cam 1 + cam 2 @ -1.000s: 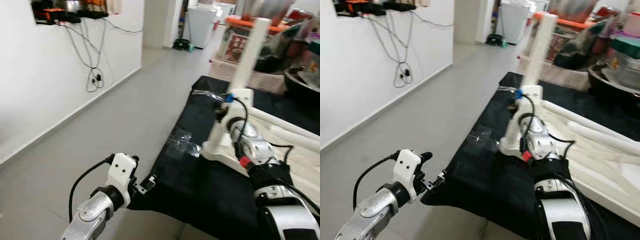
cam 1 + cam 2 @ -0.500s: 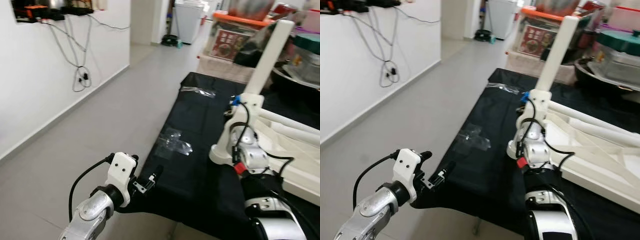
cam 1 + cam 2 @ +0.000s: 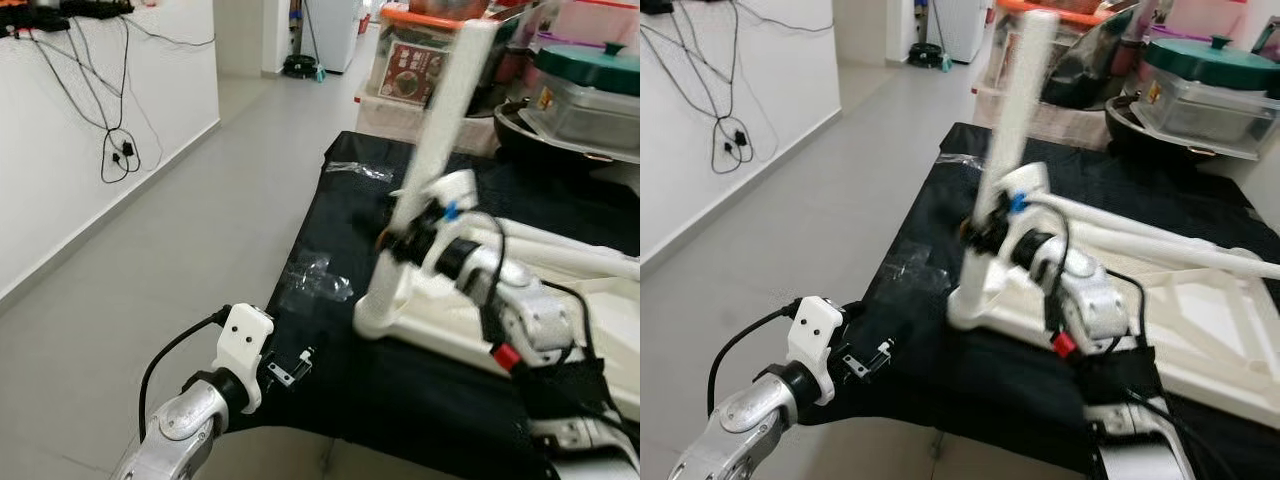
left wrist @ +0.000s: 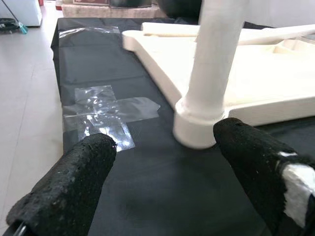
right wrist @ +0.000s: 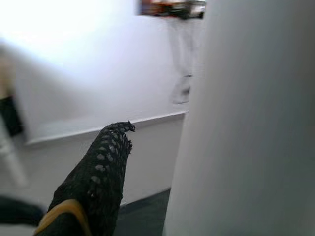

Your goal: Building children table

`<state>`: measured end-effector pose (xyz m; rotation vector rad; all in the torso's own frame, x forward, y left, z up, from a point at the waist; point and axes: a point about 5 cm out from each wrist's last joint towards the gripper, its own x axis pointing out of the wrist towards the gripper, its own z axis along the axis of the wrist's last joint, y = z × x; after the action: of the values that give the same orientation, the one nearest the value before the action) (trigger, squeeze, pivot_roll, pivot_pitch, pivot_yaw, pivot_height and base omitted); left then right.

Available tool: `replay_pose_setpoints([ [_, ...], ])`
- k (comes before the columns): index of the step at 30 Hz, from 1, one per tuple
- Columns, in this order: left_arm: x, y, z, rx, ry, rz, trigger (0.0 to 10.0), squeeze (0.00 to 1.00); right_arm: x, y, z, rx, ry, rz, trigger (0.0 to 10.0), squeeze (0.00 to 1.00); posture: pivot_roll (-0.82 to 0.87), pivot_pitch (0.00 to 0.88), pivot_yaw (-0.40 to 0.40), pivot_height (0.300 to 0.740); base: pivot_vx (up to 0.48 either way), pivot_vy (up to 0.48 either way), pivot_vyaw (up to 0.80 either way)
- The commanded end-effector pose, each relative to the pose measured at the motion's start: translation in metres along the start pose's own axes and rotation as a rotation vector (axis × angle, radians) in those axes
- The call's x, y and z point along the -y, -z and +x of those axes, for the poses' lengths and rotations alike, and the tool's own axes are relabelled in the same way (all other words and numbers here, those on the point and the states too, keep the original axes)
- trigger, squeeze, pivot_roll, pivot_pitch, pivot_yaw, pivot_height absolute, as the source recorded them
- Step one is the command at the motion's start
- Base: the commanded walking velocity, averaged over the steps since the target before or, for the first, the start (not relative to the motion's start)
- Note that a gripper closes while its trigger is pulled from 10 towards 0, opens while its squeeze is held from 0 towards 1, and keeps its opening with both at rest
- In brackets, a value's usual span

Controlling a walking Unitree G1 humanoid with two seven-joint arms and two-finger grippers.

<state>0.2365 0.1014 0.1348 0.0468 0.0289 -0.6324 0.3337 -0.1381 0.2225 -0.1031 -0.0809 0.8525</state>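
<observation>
The white children's table (image 3: 455, 312) lies upside down on a black cloth (image 3: 335, 215). One white leg (image 3: 450, 110) stands up from its near corner, tilted and blurred. My right gripper (image 3: 402, 235) is at the foot of that leg, open. In the right wrist view one black finger (image 5: 101, 167) sits beside the leg (image 5: 256, 123) with a gap between them, and the other finger is hidden. My left gripper (image 3: 290, 368) hovers at the cloth's near edge. It is open and empty, its fingers (image 4: 83, 167) spread in front of the leg's socket (image 4: 197, 128).
Clear tape patches (image 3: 315, 280) are stuck on the cloth. A pot with a green lid (image 3: 590, 75) and a box with an orange lid (image 3: 410, 75) stand behind the table. Grey floor (image 3: 180, 250) and a white wall with hanging cables (image 3: 115, 150) are to my left.
The camera has swung, shifting the whole scene. My right arm has shifted and turned its gripper at the foot of the leg. The left arm has swung along with the camera.
</observation>
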Motion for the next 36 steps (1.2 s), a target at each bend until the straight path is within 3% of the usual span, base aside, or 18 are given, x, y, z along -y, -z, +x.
replay_pose_setpoints([
  [1,0.001,0.004,0.001,-0.016,0.006,-0.001,10.0,0.00,-0.005,0.011,0.004,-0.043,-0.027,-0.013,8.3,0.00,0.07,0.000,-0.125,0.740,0.000,0.000,0.00],
  [2,0.001,0.004,0.001,-0.017,0.004,0.000,10.0,0.00,0.001,0.021,0.006,-0.085,0.013,-0.012,0.8,0.00,0.07,0.000,-0.125,0.740,0.000,0.000,0.00],
  [4,0.001,0.004,0.000,-0.017,0.003,0.001,10.0,0.00,0.004,0.029,0.006,-0.113,0.037,-0.011,0.8,0.00,0.08,0.000,-0.126,0.740,0.000,0.000,0.00],
  [6,0.001,0.004,0.000,-0.018,0.003,0.002,10.0,0.00,0.009,0.033,0.006,-0.130,0.068,0.002,0.0,0.00,0.08,0.000,-0.124,0.740,0.000,0.000,0.00],
  [9,0.000,0.005,-0.001,-0.021,0.005,0.006,10.0,0.00,0.038,0.043,0.000,-0.228,0.320,0.027,0.0,0.00,0.07,0.000,-0.120,0.740,0.000,0.000,0.00],
  [12,0.000,0.005,-0.001,-0.021,0.005,0.006,10.0,0.00,0.038,0.043,0.000,-0.228,0.320,0.027,0.0,0.00,0.07,0.000,-0.120,0.740,0.000,0.000,0.00],
  [14,0.001,0.004,0.000,-0.020,0.008,0.005,10.0,0.00,0.066,0.054,-0.016,-0.301,0.693,0.059,0.0,0.00,0.07,0.000,-0.119,0.740,0.000,0.000,0.00],
  [15,0.001,0.004,0.000,-0.020,0.008,0.005,10.0,0.00,0.066,0.054,-0.016,-0.301,0.693,0.059,0.0,0.00,0.07,0.000,-0.119,0.740,0.000,0.000,0.00],
  [16,0.001,0.004,0.000,-0.019,0.009,0.004,10.0,0.00,0.075,0.062,-0.029,-0.326,0.898,0.084,0.0,0.00,0.07,0.000,-0.118,0.740,0.000,0.000,0.00],
  [18,0.001,0.004,0.000,-0.019,0.009,0.004,10.0,0.00,0.075,0.062,-0.029,-0.326,0.898,0.084,0.0,0.00,0.07,0.000,-0.118,0.740,0.000,0.000,0.00],
  [19,0.002,0.004,0.001,-0.019,0.010,0.004,10.0,0.00,0.080,0.070,-0.041,-0.350,1.064,0.107,0.0,0.00,0.07,0.000,-0.120,0.740,0.000,0.000,0.00],
  [20,0.002,0.004,0.001,-0.019,0.010,0.004,10.0,0.00,0.080,0.070,-0.041,-0.350,1.064,0.107,0.0,0.00,0.07,0.000,-0.120,0.740,0.000,0.000,0.00],
  [21,0.002,0.004,0.001,-0.019,0.010,0.004,10.0,0.00,0.080,0.077,-0.050,-0.369,1.182,0.120,0.0,0.00,0.08,0.000,-0.121,0.740,0.000,0.000,0.00],
  [28,0.001,0.004,0.000,-0.020,0.007,0.005,10.0,0.00,0.071,0.088,-0.055,-0.411,1.307,0.126,0.0,0.00,0.07,0.000,-0.122,0.740,0.000,0.000,0.00],
  [29,0.002,0.004,0.001,-0.019,0.009,0.004,10.0,0.00,0.070,0.089,-0.052,-0.409,1.298,0.152,10.0,0.00,0.07,0.000,-0.121,0.740,0.000,0.000,0.00],
  [30,0.002,0.004,0.001,-0.019,0.010,0.004,10.0,0.00,0.070,0.090,-0.050,-0.406,1.289,0.171,10.0,0.00,0.07,0.000,-0.121,0.740,0.000,0.000,0.00],
  [31,0.002,0.004,0.002,-0.018,0.011,0.003,10.0,0.00,0.072,0.083,-0.045,-0.337,1.260,0.179,10.0,1.00,0.07,0.000,-0.122,0.740,0.000,0.000,0.00],
  [36,0.001,0.004,0.001,-0.018,0.011,0.003,10.0,0.00,0.075,0.061,-0.032,-0.200,1.219,0.202,10.0,1.00,0.07,0.000,-0.121,0.740,0.000,0.000,0.00],
])
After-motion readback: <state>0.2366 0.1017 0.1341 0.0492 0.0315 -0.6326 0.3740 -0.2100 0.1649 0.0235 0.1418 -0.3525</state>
